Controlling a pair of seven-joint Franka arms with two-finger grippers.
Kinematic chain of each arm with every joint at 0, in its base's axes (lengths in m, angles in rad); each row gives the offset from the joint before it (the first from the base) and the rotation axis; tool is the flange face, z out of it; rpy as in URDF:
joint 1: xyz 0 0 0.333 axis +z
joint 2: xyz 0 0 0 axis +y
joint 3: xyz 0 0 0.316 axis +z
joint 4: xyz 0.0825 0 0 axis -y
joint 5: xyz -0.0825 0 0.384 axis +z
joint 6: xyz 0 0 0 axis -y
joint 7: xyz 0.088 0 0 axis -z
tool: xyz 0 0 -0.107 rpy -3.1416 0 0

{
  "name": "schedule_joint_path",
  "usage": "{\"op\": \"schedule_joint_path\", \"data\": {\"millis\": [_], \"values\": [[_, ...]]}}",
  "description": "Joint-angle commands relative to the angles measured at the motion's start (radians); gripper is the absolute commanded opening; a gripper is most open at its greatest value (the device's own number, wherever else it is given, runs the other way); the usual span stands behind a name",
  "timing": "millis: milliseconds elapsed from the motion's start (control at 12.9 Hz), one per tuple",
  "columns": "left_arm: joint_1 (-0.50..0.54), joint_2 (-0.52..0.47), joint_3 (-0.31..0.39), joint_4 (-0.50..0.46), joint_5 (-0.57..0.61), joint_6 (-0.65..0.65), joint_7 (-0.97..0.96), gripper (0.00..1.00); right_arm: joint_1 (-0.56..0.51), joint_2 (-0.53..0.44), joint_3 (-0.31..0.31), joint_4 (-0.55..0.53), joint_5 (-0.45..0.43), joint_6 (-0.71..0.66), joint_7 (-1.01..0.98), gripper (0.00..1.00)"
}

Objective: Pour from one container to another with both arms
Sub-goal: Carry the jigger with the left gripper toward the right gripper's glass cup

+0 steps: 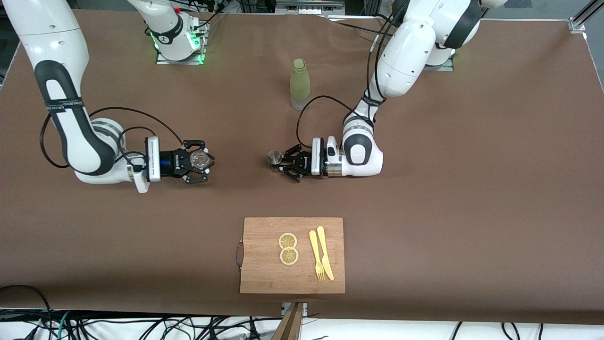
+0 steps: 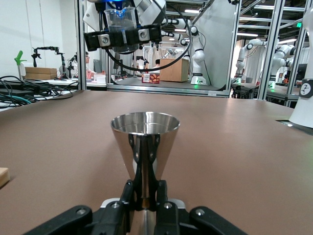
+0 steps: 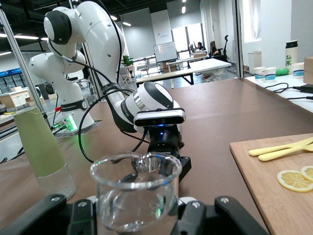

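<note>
the tiny clear glass cup (image 1: 200, 159), round-rimmed and thick-walled, is held upright in the right gripper (image 1: 196, 161), whose jaws are closed on its sides; in the right wrist view the cup (image 3: 135, 193) is seen to be transparent, and whether any liquid is in it cannot be told. it is kept over the brown bench (image 1: 424, 189) toward the right arm's end. well apart from it, toward the middle of the bench, the small silvery metal jigger (image 1: 273, 158), two polished cones joined at a narrow waist, is gripped at that waist by the closed jaws of the left gripper (image 1: 284, 163); its mirror-bright upper cone (image 2: 145, 147) stands upright with the mouth open upward.

as a judgement, both pickups are done: each vessel is secured, level and facing the other. what is left is the bringing together of the two, the tilting of the glass cup over the jigger's mouth, and the setting down.

a tall olive-green bottle with a clear base (image 1: 300, 84) stands on the bench nearer the arm bases. closer to the front camera, a pale wooden cutting board with a metal handle (image 1: 264, 274) carries two round lemon slices (image 1: 288, 248) and a smooth yellow plastic fork and knife (image 1: 321, 259). the bench covering looks matt and even.
</note>
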Motion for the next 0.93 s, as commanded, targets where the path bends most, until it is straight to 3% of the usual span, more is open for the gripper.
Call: {"op": "schedule_joint_path", "data": {"millis": [0, 854], "values": [[-0.028, 0.025, 0.008, 0.043, -0.049, 0.033, 0.022, 0.00, 0.027, -0.051, 0.028, -0.034, 0.003, 0.059, 0.052, 0.14], [-0.060, 0.039, 0.008, 0.084, -0.089, 0.089, 0.005, 0.00, 0.136, -0.095, 0.092, -0.042, -0.006, 0.249, 0.181, 0.14]]}}
